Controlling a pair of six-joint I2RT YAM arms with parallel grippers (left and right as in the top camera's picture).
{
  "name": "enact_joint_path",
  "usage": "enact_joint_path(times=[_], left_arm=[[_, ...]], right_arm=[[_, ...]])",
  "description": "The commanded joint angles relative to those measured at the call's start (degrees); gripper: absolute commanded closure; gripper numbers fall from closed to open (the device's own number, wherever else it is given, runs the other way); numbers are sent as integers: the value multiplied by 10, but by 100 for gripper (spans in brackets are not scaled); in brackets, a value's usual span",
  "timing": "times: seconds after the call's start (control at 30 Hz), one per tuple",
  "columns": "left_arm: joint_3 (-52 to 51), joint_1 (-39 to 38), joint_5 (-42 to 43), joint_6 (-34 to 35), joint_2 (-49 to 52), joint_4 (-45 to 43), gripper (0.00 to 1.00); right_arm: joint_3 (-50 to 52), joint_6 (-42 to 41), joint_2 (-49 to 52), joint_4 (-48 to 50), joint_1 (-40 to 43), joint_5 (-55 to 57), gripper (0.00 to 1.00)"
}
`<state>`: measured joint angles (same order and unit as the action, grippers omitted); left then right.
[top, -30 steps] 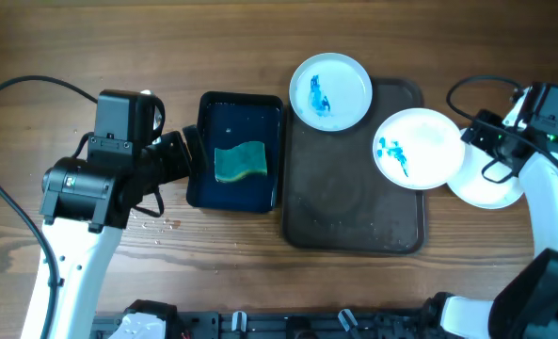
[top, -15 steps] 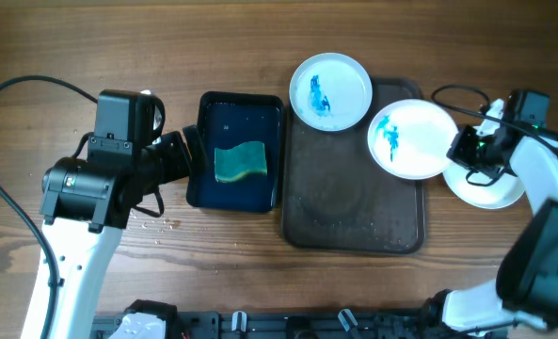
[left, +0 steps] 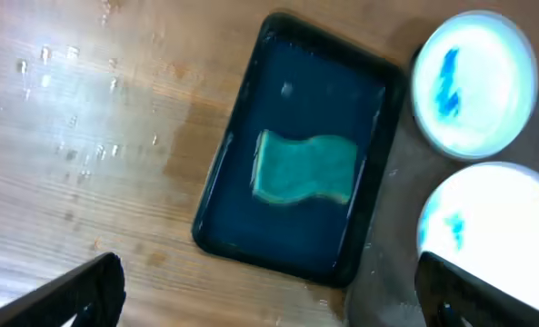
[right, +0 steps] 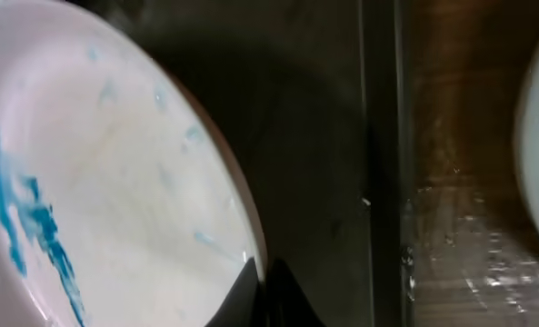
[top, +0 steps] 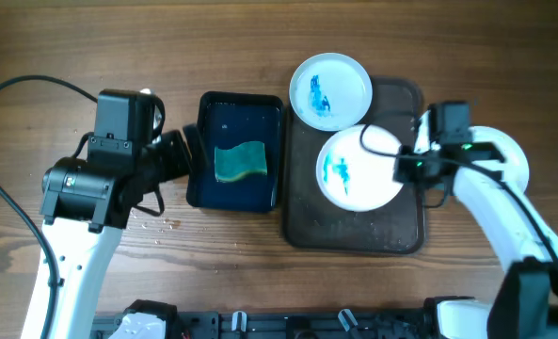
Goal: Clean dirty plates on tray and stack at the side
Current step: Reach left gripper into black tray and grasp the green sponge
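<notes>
Right claw (top: 403, 168) clenching rim of blue-smeared plate (top: 349, 169) — plate over middle of tray (top: 354, 231). Second smeared plate (top: 330, 91) overlapping tray's far corner. Left claw (top: 189, 155) gaping wide, empty — hovering beside basin (top: 236, 193).

White-shelled left arm (top: 81, 188) and right arm (top: 490, 193) carry black joint housings; a black cable (top: 29, 79) loops at ten o'clock.

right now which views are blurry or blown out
Overhead: evenly lit and sharp except for the blurred right arm. Left wrist: soft, and the two plates are blown out to a glowing white. Right wrist: very close and dim, with the held plate blurry against the dark tray.
</notes>
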<state>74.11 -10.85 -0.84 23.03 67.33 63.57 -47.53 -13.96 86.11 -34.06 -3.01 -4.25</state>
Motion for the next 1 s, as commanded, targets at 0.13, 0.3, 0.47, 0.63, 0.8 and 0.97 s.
enact_joint_path(times=[0.13, 0.3, 0.47, 0.63, 0.8, 0.97], left_arm=[[8, -6, 68, 4, 24, -32, 0], [-2, -63, 68, 5, 117, -21, 15], [-14, -99, 53, 80, 246, -45, 28], [-14, -112, 53, 109, 381, -99, 36], [-14, -111, 50, 104, 476, -148, 55], [-12, -110, 51, 105, 455, -132, 96]], right_arm=[[3, 19, 14, 53, -7, 23, 70], [-19, 19, -48, 0, -7, 17, 66], [-19, 19, -88, -21, -7, -23, 65], [-19, 17, -87, -41, -7, -49, 65], [-17, 17, -87, -42, -7, -48, 66], [-17, 18, -87, -49, -7, -48, 66]])
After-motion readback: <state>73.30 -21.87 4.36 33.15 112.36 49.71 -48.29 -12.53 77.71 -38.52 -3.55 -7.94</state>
